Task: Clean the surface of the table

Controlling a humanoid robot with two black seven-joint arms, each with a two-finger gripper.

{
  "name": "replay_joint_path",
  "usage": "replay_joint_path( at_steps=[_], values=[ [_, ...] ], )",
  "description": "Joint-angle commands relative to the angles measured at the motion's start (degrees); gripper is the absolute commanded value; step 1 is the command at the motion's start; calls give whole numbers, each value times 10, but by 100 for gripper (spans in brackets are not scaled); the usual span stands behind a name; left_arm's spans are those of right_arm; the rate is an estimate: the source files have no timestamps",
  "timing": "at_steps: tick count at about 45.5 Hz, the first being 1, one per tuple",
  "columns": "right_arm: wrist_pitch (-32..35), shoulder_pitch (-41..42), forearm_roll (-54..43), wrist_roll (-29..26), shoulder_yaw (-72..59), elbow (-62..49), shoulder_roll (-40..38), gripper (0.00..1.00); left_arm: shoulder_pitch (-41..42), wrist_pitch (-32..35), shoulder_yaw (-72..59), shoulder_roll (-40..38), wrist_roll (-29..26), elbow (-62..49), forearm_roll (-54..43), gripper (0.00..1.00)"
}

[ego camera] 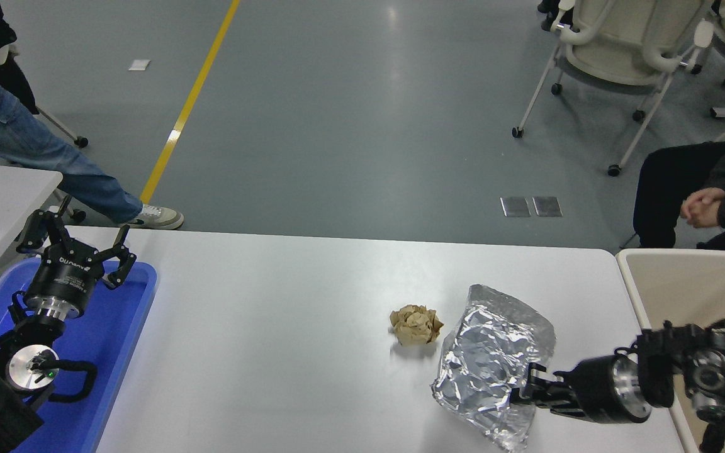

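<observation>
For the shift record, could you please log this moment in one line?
right gripper: holding foil bag | paper ball: on table surface | left gripper: parked

Silver foil (491,352), brown paper ball (416,324)
</observation>
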Motion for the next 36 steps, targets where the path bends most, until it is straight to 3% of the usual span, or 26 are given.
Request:
replay_joint_path(
  at_steps=[1,11,36],
  values=[
    [73,47,25,0,36,10,-109,0,0,0,0,0,0,0,0,100],
    [111,106,32,0,36,5,-170,0,0,0,0,0,0,0,0,100],
    [112,147,28,4,35,-40,-244,0,0,0,0,0,0,0,0,100]
  ],
)
